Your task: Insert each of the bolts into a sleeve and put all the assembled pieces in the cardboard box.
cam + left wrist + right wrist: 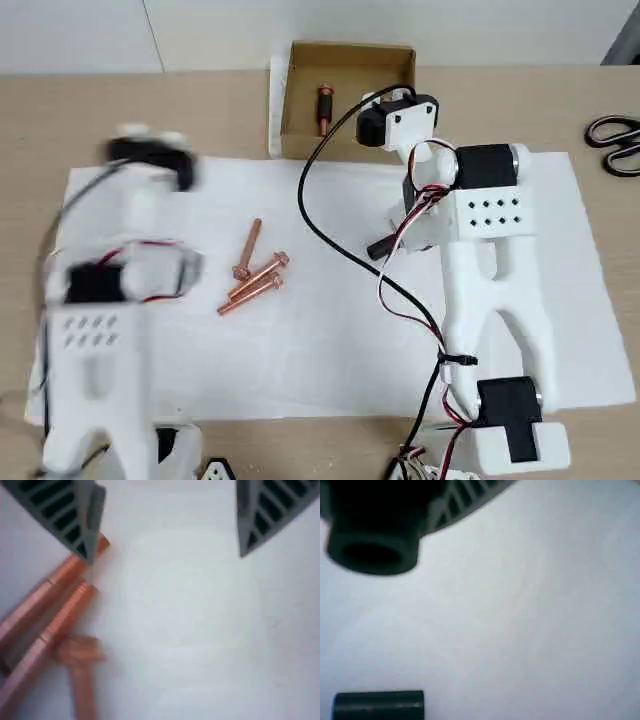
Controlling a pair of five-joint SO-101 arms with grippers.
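Three copper bolts lie close together on the white paper, left of centre. In the left wrist view my left gripper stands open just above the paper, and one finger is over the tips of the bolts. My right gripper is shut on a black sleeve, whose hollow end faces the camera. A second black sleeve lies on the paper close by. The cardboard box stands at the back with one assembled piece inside.
The white paper sheet covers the middle of the wooden table. A black cable curves across the paper beside the right arm. The left arm stands over the paper's left edge. Scissors lie at the far right.
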